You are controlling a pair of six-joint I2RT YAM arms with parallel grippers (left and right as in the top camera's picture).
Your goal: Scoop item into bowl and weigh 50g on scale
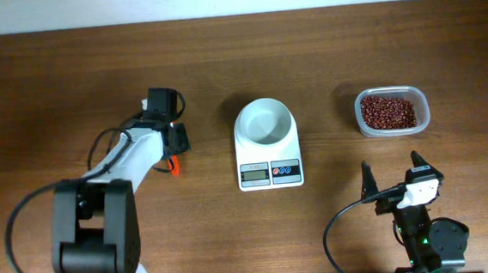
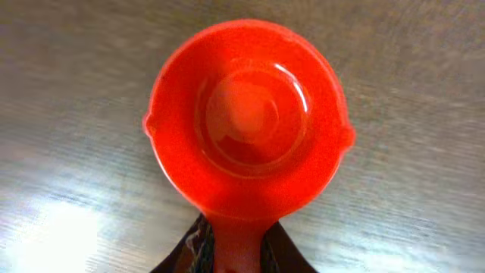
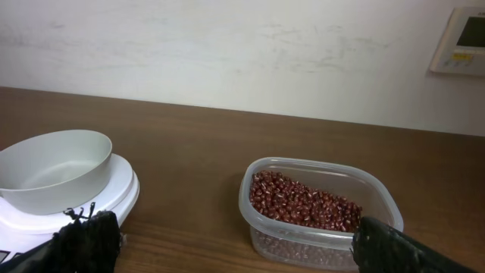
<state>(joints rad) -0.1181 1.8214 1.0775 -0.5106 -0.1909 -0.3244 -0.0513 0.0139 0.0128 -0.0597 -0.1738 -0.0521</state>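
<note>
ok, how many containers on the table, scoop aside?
2. The round white bowl sits empty on the white rectangular digital scale, centre; the clear rounded-rectangular plastic tub of dark red-brown beans stands to its right. None appear hidden.

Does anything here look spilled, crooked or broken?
Nothing stands out. The red beans all lie inside the clear tub, none on the table. The white bowl sits empty on the scale, and the red scoop looks whole, its handle between the fingers of the left gripper.
</note>
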